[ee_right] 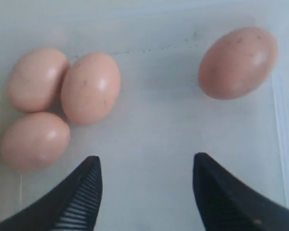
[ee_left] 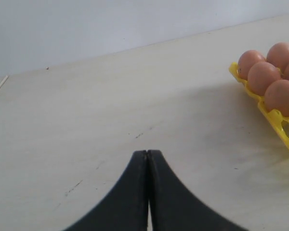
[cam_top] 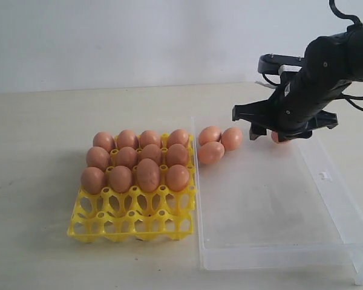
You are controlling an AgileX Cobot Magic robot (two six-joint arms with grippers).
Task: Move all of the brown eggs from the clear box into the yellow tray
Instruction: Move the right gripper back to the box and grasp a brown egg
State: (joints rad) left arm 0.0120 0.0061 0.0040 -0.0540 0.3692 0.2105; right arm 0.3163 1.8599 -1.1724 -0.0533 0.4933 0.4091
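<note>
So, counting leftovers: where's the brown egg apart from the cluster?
The lone brown egg lies in the clear plastic box's far right corner in the exterior view, under the right claw.

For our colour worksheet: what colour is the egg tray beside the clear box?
The tray is bright yellow, seen best in the exterior view.

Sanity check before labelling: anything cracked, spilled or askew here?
Nothing stands out. Twelve brown eggs sit in cups of the yellow tray; four lie loose in the clear box, three bunched, one apart near the open right gripper. No cracks or spills visible.
</note>
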